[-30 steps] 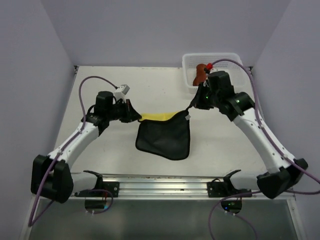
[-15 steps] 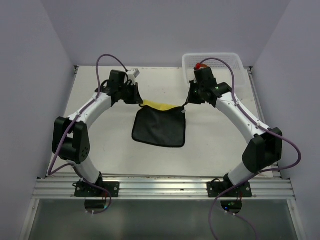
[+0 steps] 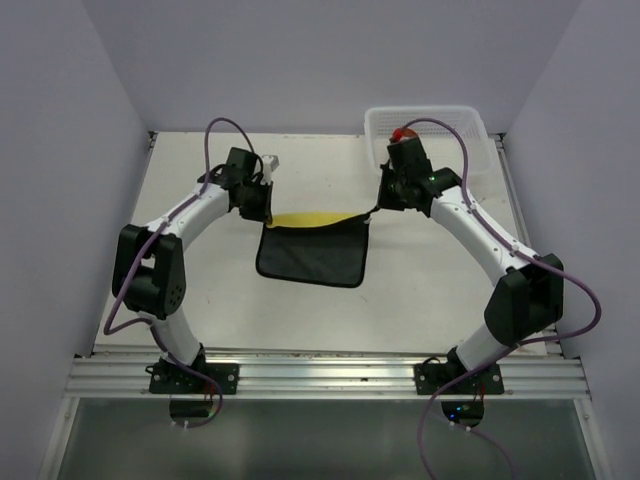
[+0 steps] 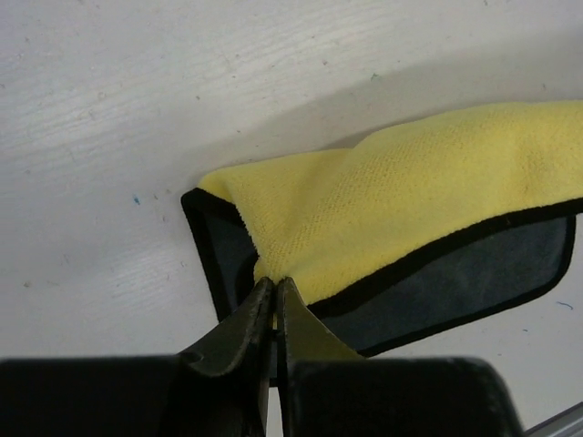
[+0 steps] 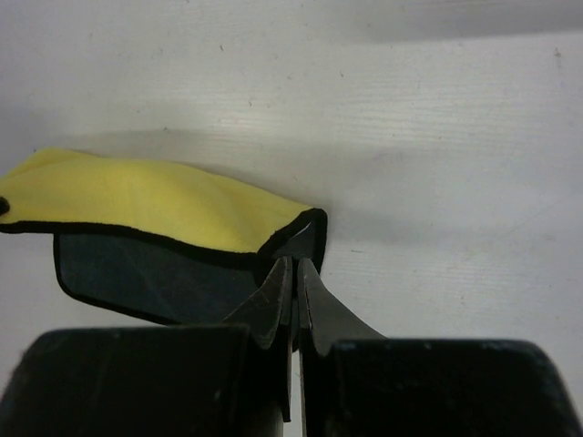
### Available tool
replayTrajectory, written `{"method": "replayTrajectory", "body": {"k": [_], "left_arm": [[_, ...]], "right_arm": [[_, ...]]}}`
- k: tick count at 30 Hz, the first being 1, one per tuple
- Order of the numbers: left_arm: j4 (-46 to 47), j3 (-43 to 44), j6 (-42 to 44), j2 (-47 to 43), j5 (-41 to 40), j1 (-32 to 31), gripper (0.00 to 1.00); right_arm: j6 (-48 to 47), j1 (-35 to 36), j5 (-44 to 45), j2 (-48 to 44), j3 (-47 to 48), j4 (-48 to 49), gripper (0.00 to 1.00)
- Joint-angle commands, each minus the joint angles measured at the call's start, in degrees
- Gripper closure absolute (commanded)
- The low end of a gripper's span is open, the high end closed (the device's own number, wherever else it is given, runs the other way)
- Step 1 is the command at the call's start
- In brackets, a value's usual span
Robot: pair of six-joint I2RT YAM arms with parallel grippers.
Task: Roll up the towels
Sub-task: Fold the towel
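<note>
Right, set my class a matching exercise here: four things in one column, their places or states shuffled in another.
1 yellow cloth towel with dark edging
2 white plastic mesh basket
3 left end effector
4 right end effector

A table's far right corner
B gripping towel's right corner
C held by two corners
D gripping towel's left corner

Pairs: 1-C, 2-A, 3-D, 4-B
</note>
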Motion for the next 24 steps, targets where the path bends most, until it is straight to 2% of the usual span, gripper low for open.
{"method": "replayTrajectory", "body": {"k": [1, 9, 21, 24], "left_arm": [[-1.8, 1.2, 2.2, 1.3, -4.8, -1.1, 0.92], [-4.0, 3.5, 2.9, 1.7, -6.7, -1.9, 0.86], [-6.3, 1.4, 2.5, -1.3, -10.7, -5.1, 0.87], [-6.3, -0.6, 2.0, -2.6, -11.2, -6.2, 0.9]], "right_arm": [[-0.4, -0.1, -1.5, -1.8, -1.8, 1.6, 1.0], [-0.8, -0.1, -5.3, -5.1, -6.6, 1.2, 1.0], [0.4, 1.3, -8.3, -9.2, -14.8, 2.0, 1.0], [0.7, 2.3, -8.5, -10.2, -17.0, 2.2, 1.0]]}}
